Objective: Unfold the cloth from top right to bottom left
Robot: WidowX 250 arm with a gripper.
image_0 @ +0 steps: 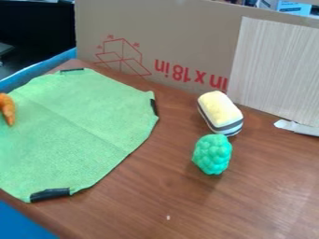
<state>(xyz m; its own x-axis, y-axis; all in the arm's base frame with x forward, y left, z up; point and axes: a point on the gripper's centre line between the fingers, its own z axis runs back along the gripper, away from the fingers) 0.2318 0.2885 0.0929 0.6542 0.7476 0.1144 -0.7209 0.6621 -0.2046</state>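
See a big green cloth (74, 126) on the left part of the desk (261, 186), spread out mostly flat, from near the back left corner down close to the front left edge. On it, find a thin crease, slanting down from the upper left to the lower right. Also find short black strips along its rim: one at the top (72, 70), one at the right side (154, 107) and one at the bottom (50, 194). Cannot tell the state of the gripper: spread, pressed together or pinching something.

At the far left, see an orange toy (7, 108) on top of the cloth. Well apart from the cloth, to its right, see a yellow and white block (219, 111) with dark stripes, near the back edge of the desk. Just in front of it, see a bumpy green toy (212, 154); cannot tell if touching. Along the back edge, find tall brown cardboard (181, 37) with red marks, and a pale striped sheet (277, 70) on its right part. Near its foot, find a white scrap (297, 127).
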